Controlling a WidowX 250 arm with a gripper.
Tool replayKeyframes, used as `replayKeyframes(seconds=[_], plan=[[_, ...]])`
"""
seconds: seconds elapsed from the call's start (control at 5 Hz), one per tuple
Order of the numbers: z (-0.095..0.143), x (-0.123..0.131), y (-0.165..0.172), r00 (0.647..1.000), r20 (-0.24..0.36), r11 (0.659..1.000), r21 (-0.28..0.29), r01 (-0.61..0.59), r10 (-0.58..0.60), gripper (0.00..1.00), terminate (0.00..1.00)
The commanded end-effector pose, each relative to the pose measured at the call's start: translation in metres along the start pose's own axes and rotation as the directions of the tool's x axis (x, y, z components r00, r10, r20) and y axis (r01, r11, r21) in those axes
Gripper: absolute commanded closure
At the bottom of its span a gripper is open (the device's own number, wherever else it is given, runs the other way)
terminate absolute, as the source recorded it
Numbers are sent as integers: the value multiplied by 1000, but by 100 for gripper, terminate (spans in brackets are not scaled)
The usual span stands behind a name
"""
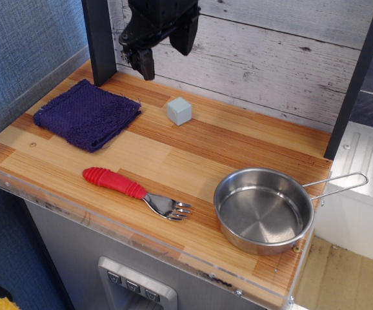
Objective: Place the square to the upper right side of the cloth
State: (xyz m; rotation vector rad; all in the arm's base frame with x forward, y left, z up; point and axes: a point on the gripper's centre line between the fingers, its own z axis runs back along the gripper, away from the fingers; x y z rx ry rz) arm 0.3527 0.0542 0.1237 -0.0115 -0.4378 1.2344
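Tool (165, 57) wide open, empty

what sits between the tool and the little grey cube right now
Nothing visible does. The open black tool hangs above the wooden counter, up and to the left of the small pale grey-blue cube, with only bare air and white plank wall between them. The dark purple cloth lies off to the left.

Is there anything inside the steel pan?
The pan looks empty: its bare shiny bottom shows. The near wall hides a thin strip of the floor inside.
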Motion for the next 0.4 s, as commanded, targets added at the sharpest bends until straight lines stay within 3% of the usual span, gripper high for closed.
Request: replayKeyframes(seconds=[0.0, 0.2], plan=[[17, 0, 6, 1000, 21, 999, -47, -12, 13, 0, 0], [17, 0, 6, 1000, 21, 999, -47, -12, 13, 0, 100]])
